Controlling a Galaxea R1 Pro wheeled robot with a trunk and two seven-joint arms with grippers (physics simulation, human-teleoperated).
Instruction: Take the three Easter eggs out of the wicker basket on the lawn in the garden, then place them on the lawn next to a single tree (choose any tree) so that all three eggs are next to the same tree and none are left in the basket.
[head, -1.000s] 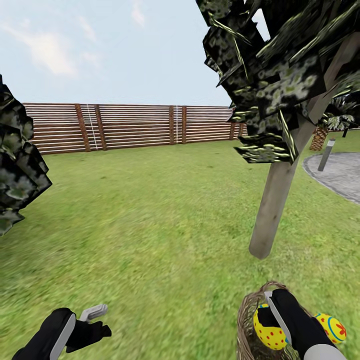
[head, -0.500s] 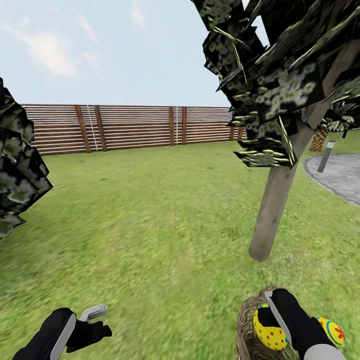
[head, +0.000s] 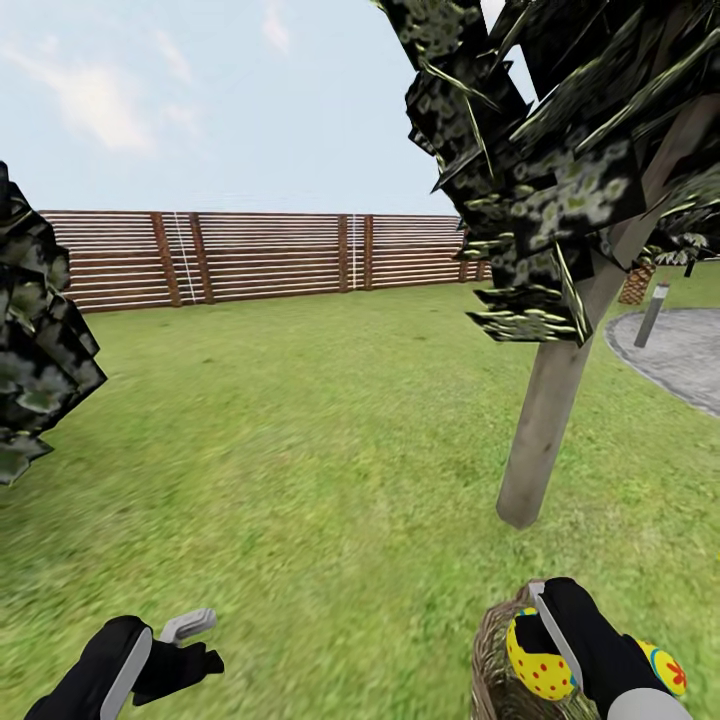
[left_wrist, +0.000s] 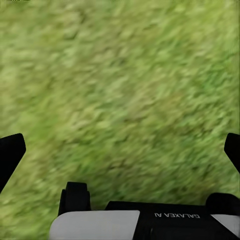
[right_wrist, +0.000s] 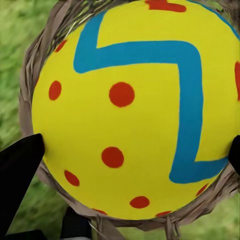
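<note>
A yellow Easter egg with red dots sits in my right gripper, which is shut on it just above the brown wicker basket at the bottom right. The right wrist view has the same egg, with a blue zigzag band, between the dark fingertips, and the basket rim around it. A second egg peeks out beside my right arm. The tree has its pale trunk on the lawn just beyond the basket. My left gripper hovers open over grass.
A brown slatted fence closes the far side of the lawn. Dark foliage hangs at the left edge. Grey paving with a short post lies at the right, and a scaly palm trunk stands behind it.
The whole view has shifted a little. The basket and second egg now sit lower in the picture, while my right gripper with its egg holds its place, so that egg stands slightly higher over the basket.
</note>
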